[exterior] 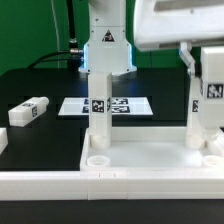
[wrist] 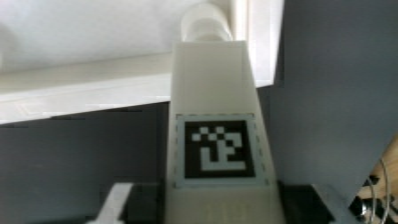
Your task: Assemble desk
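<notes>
The white desk slab (exterior: 140,165) lies across the front of the exterior view, rim up, with round corner sockets. One white tagged leg (exterior: 98,110) stands upright in the socket on the exterior view's left. My gripper (exterior: 206,75) is shut on a second tagged leg (exterior: 210,120), holding it upright with its lower end still above the socket on the exterior view's right. In the wrist view my gripper (wrist: 219,208) clamps this leg (wrist: 217,120) from both sides, and the slab (wrist: 89,95) lies beyond it. A third leg (exterior: 28,111) lies loose on the table.
The marker board (exterior: 125,105) lies flat behind the slab, in front of the robot base (exterior: 105,45). A low white rail end (exterior: 3,140) sits at the exterior view's left edge. The table top (exterior: 50,135) is black.
</notes>
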Controlling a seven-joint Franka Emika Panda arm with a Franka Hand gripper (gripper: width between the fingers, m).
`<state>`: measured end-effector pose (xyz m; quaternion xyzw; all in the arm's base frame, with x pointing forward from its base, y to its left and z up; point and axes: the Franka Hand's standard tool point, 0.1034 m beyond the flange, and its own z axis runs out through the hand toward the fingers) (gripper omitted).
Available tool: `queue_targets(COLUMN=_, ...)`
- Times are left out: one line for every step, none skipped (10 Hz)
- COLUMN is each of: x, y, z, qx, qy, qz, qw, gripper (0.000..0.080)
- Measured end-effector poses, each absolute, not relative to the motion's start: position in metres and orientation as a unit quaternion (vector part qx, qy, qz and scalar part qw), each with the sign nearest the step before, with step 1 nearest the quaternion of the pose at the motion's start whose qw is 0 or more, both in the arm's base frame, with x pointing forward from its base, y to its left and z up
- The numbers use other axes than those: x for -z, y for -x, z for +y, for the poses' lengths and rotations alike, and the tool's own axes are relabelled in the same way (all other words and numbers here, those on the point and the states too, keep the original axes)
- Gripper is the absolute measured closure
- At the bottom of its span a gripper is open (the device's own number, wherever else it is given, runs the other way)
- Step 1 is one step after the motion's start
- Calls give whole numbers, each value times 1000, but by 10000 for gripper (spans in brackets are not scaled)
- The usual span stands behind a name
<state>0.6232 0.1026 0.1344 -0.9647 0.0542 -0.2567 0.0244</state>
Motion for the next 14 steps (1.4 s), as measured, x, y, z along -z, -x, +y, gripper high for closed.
queue_targets(x=-132, y=-630, z=108, qx=260, qy=964, qz=47, qw=24, gripper=505)
queue_targets(x=-133, y=-635, z=113, qx=263, qy=963, qz=42, qw=24, gripper=505)
queue_targets(x=-133, y=-637, z=115, qx=266, qy=963, qz=41, qw=25, gripper=505)
queue_targets(x=-133, y=-637, z=114, qx=265, qy=963, qz=45, qw=26, gripper=505)
queue_targets(x=-132, y=-637, z=114, qx=264, qy=963, qz=42, qw=25, gripper=505)
queue_targets(x=-132, y=-637, z=114, qx=264, qy=963, qz=40, qw=25, gripper=505)
queue_targets(x=-131, y=-637, z=114, qx=264, qy=964, qz=39, qw=24, gripper=505)
queue_targets(x=-130, y=-638, z=117, qx=278, qy=960, qz=31, qw=22, gripper=505)
queue_targets(x=-131, y=-642, z=116, qx=285, qy=958, qz=22, qw=15, gripper=505)
queue_targets(x=-136, y=-645, z=115, qx=290, qy=957, qz=19, qw=12, gripper=505)
queue_targets(x=-135, y=-645, z=114, qx=290, qy=957, qz=18, qw=11, gripper=505)
queue_targets(x=-133, y=-644, z=113, qx=288, qy=957, qz=18, qw=10, gripper=505)
queue_targets(x=-130, y=-643, z=113, qx=286, qy=958, qz=18, qw=9, gripper=505)
queue_targets(x=-125, y=-640, z=112, qx=282, qy=959, qz=19, qw=8, gripper=505)
